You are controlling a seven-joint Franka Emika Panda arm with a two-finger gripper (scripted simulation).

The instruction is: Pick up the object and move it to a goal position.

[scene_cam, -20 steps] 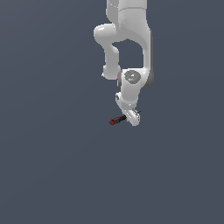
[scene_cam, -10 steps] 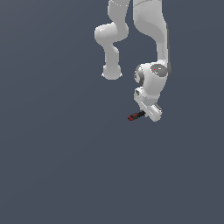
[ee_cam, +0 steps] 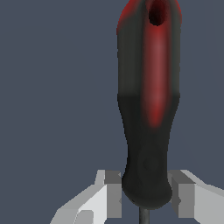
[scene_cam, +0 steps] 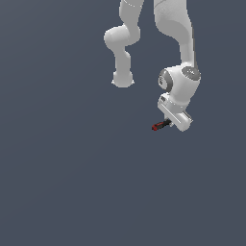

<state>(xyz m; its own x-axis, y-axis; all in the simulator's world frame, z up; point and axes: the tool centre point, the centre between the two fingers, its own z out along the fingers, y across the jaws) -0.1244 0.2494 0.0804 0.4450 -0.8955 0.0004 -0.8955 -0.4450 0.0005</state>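
Note:
The object, a small screwdriver with a red-and-black handle (scene_cam: 160,126), sticks out sideways from the white hand toward the exterior view's left. My gripper (scene_cam: 169,123) is shut on the object. In the wrist view the handle (ee_cam: 148,109) fills the picture, its narrow black end clamped between the two grey finger pads (ee_cam: 113,194), and my gripper (ee_cam: 148,197) closes around it there. Only a sliver of the thin dark shaft (ee_cam: 142,216) shows below the pads. The object hangs in the air, off the dark grey ground.
The white arm (scene_cam: 180,57) reaches down from the top of the exterior view, with an elbow link (scene_cam: 122,53) to the exterior view's left of the hand. Plain dark grey ground (scene_cam: 72,182) lies all around.
The arm has swung toward the exterior view's right, carrying the screwdriver with it at about the same height. The grip on the handle is unchanged.

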